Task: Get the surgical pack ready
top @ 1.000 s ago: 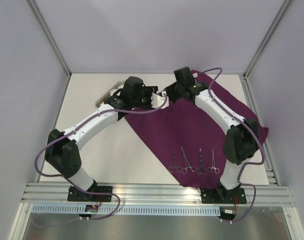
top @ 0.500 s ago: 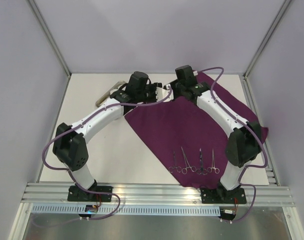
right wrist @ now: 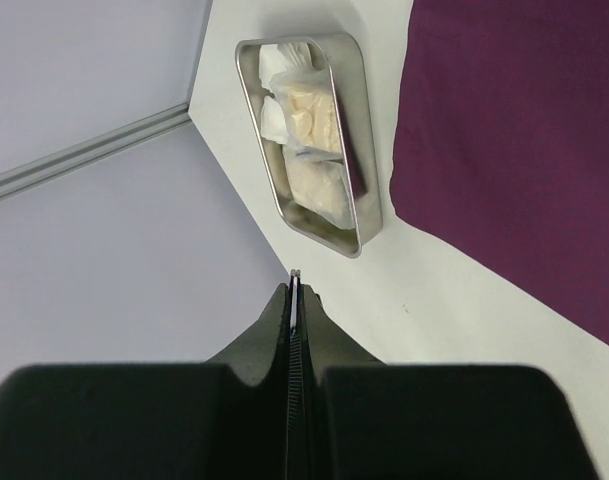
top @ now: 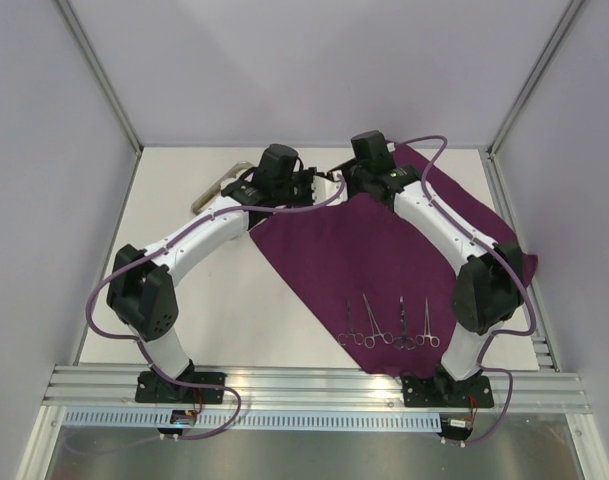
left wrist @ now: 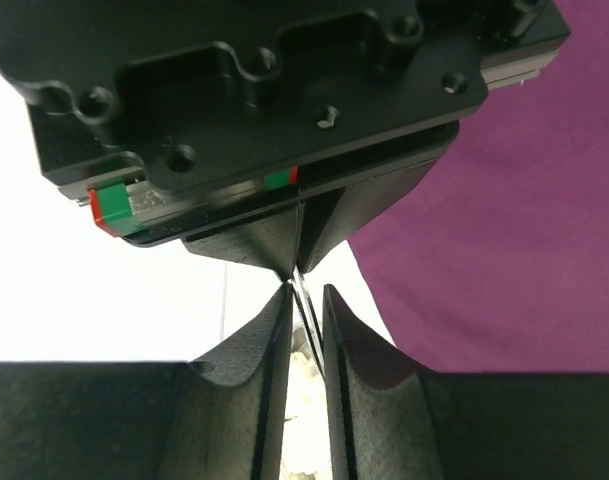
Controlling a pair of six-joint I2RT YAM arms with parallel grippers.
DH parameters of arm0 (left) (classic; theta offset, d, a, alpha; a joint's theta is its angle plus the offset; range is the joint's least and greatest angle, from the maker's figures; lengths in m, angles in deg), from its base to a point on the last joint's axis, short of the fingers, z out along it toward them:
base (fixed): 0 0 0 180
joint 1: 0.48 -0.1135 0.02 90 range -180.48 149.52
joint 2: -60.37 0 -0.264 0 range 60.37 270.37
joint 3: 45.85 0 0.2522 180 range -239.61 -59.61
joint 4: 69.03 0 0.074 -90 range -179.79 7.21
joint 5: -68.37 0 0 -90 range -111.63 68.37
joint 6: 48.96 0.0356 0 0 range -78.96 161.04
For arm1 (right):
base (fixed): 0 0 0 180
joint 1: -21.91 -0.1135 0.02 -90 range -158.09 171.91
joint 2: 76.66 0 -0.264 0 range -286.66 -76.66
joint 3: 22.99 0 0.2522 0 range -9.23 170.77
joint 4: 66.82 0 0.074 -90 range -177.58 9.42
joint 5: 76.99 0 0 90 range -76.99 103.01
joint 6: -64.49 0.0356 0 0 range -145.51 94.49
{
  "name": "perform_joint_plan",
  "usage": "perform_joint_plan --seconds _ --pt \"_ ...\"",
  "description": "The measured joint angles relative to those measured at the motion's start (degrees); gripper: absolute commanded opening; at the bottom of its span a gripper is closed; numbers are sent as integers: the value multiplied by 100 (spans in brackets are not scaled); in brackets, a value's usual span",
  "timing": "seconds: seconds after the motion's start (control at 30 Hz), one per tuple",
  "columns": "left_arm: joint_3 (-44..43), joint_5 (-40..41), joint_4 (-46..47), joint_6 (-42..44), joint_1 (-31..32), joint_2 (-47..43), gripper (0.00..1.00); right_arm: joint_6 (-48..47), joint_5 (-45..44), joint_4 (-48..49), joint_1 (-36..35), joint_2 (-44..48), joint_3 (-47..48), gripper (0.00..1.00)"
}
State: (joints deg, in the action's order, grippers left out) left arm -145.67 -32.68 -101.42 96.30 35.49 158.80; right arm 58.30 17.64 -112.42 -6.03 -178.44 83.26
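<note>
1. Purple cloth [top: 364, 260] lies spread flat on the table [top: 214, 290]. No corner is folded.
2. Four steel clamps [top: 389, 328] lie in a row on the cloth's near edge, touching or nearly touching one another.
3. The steel tray [right wrist: 354, 160] sits on bare table just beside the cloth's far left edge, not on it. Gauze [right wrist: 314, 150] lies inside the tray, some of it in clear wrapping.
4. The right gripper [right wrist: 295, 285] is pressed together on a thin metal instrument [top: 334, 183], probably tweezers, held in the air between tray and cloth.
5. The left gripper [left wrist: 306, 295] meets it tip to tip. Its fingers [left wrist: 269, 350] stand narrowly apart on either side of the instrument, and no clamping contact is visible.
6. Judgement: early stage.
   - Done: the cloth is laid, the clamps are placed and the tray is loaded with gauze.
   - In hand: the instrument is apparently being passed between the arms.
   - Left: move the tray onto the cloth, gather the clamps to it, and fold the cloth into a bundle.
7. Markings: no brand, label or legible writing shows in any view. Red and green tabs [left wrist: 114, 205] on the right gripper's body carry no text.
</note>
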Motion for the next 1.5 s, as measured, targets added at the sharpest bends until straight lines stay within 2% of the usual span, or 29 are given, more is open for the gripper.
perform_joint_plan --seconds 0.07,0.1,0.17,0.3,0.37,0.4,0.47,0.5,0.6,0.8,0.93,1.13,1.23,1.5 --pt "0 44 2 22 0 0 15 44 7 4 0 0 -17 1" --pt "0 61 0 26 0 4 8 61 20 9 0 0 -28 0" --pt "0 103 4 39 0 7 0 94 44 13 0 0 -52 1" --pt "0 151 4 42 0 7 0 127 66 44 0 0 -63 1" --pt "-15 181 -13 4 0 9 0 122 72 48 2 0 -66 9" --pt "-42 212 -42 -26 2 26 0 114 85 55 17 0 -66 20" --pt "-221 330 -184 -136 7 127 0 33 105 81 52 0 -70 30" --pt "-354 428 -269 -219 2 214 0 -28 109 83 83 2 -74 39" --pt "-852 640 -634 -584 -120 549 0 -212 142 109 236 15 -146 48" --pt "-1508 719 -1351 -1377 -931 979 0 -595 131 125 750 166 -380 48" --pt "-1703 614 -1733 -1847 -1818 1110 0 -964 -13 190 1016 413 -616 48" --pt "-1714 219 -1766 -2446 -2931 1432 0 -1711 -448 258 1128 715 -807 46" --pt "-1405 -4 -1491 -2531 -3154 1523 0 -2000 -597 251 1128 774 -820 46" --pt "-920 -411 -776 -2918 -3156 1856 0 -2308 -761 96 1128 776 -824 45"
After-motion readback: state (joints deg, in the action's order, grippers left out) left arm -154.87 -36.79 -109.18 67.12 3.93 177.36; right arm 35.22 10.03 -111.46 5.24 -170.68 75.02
